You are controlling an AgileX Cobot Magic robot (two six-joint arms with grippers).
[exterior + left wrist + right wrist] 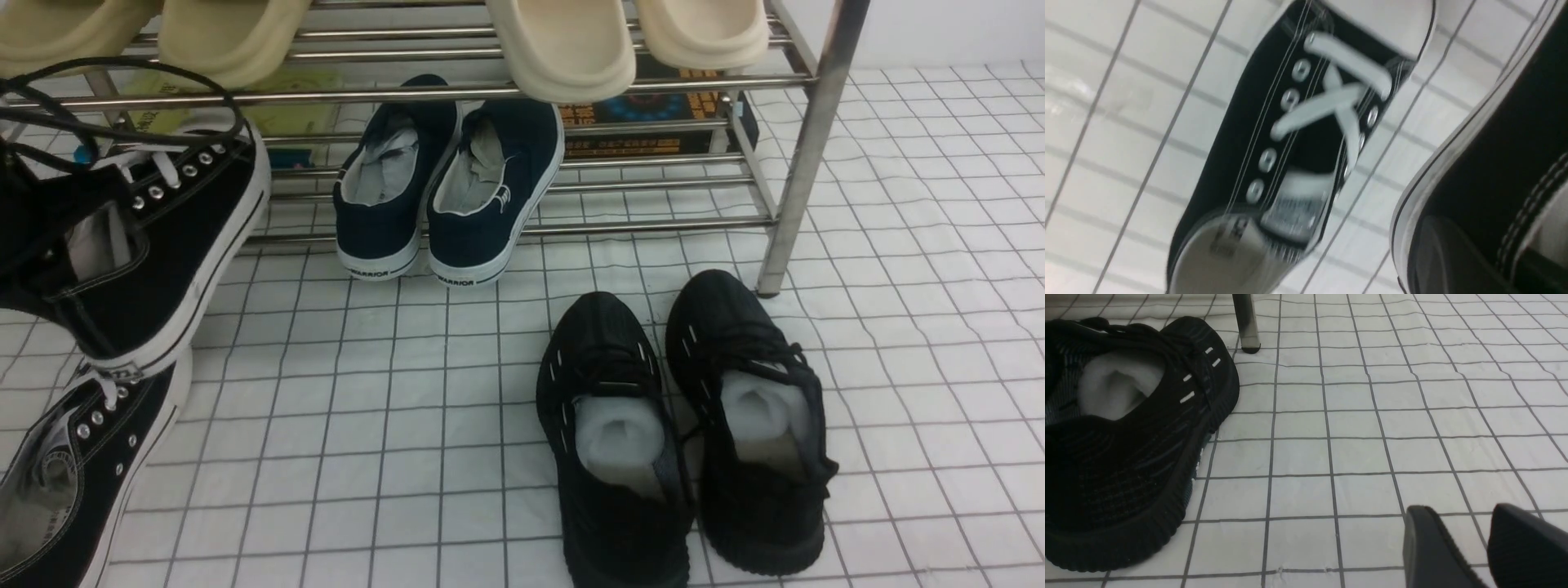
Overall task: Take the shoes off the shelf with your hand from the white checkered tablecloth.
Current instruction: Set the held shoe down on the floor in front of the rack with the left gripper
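Left gripper (37, 220): clamped on the heel collar of one black canvas sneaker (175, 245), held tilted before the shelf (804, 155).
Second sneaker (69, 465): lying on the checkered tablecloth (367, 425), just below the first.
Right gripper (1457, 510): fingers apart, holding nothing, over the tablecloth.

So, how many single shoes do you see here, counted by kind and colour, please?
cream slippers: 4
navy slip-ons: 2
all-black knit sneakers: 2
black canvas sneakers: 2
total: 10
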